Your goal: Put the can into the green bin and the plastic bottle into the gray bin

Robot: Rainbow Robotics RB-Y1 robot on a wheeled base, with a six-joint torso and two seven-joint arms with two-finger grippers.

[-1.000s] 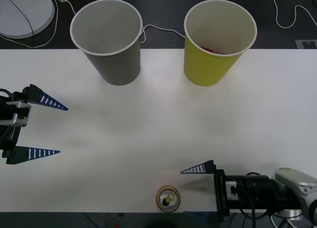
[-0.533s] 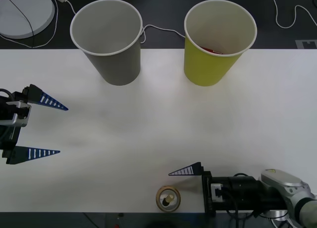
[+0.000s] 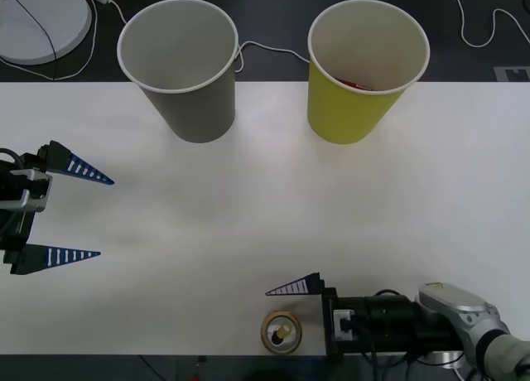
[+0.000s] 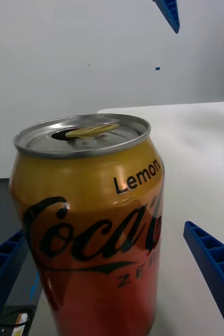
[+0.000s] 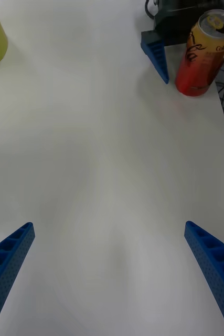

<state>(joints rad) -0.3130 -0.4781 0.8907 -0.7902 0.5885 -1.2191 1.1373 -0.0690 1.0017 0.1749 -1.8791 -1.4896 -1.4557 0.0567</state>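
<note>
The can (image 3: pixel 281 332), golden top and orange-red sides, stands upright at the table's front edge. My right gripper (image 3: pixel 267 333) is open with one blue finger on each side of the can (image 4: pixel 91 226). The far finger (image 3: pixel 294 286) shows beside it, and gaps remain between the pads and the can's wall. My left gripper (image 3: pixel 105 218) waits open at the table's left side, with nothing between its fingers. The gray bin (image 3: pixel 195 108) stands at the back left and the green bin (image 3: pixel 356 108) at the back right, with something red inside it. The plastic bottle is out of view.
A white round disc (image 3: pixel 41 21) and thin white cables (image 3: pixel 265 48) lie on the dark surface behind the table. The can stands very close to the table's front edge. White tabletop (image 3: pixel 248 207) stretches between the bins and the grippers.
My right gripper has slid left along the front edge until its fingers straddle the can. The left arm, the can and both bins have stayed in place.
</note>
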